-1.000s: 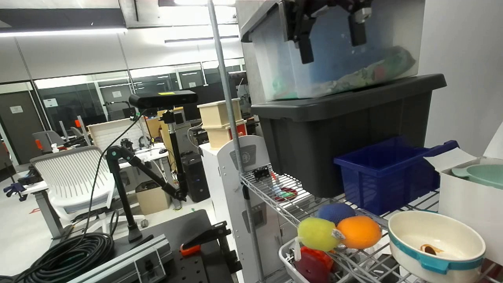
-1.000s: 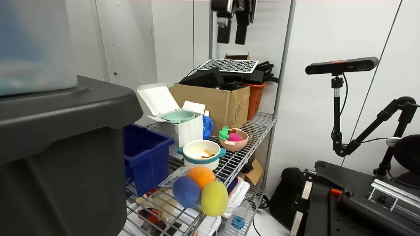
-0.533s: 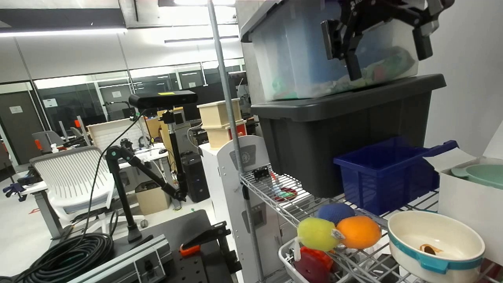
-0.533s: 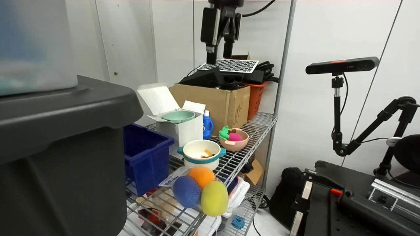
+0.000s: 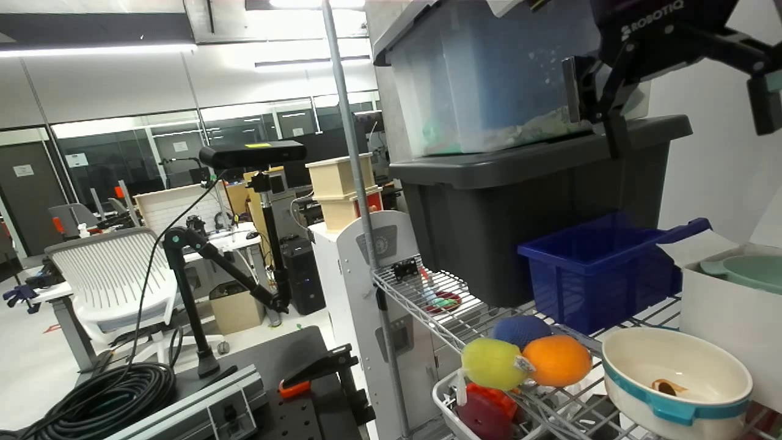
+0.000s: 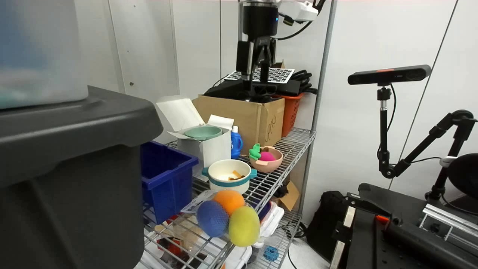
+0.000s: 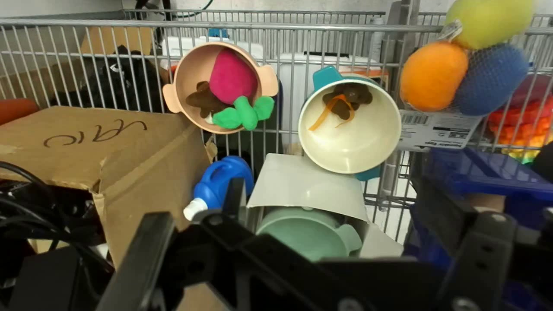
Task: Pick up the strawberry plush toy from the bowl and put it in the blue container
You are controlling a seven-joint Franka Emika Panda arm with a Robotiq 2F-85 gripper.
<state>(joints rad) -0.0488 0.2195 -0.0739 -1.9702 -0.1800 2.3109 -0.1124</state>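
Pincer (image 5: 691, 125) hangs above the wire shelf, released, its jaws wide apart w/ nothing btwn. The strawberry (image 7: 232, 75), judging by its magenta body, lies in the pink bowl (image 6: 273, 165), a brown plush (image 7: 203, 98) just beside it; in an exterior view the bowl stands nr the shelf's right edge, twd the far corner. The blue bin (image 5: 580, 299) sits farther in from that edge, beside the grey tub (image 5: 479, 238). Step in hand looks to be the approach. Best done: centre over the magenta body, turn the jaws to miss the rim, drop straight, leave the brown plush out, squeeze firmly (prob. soft) & lift clear.
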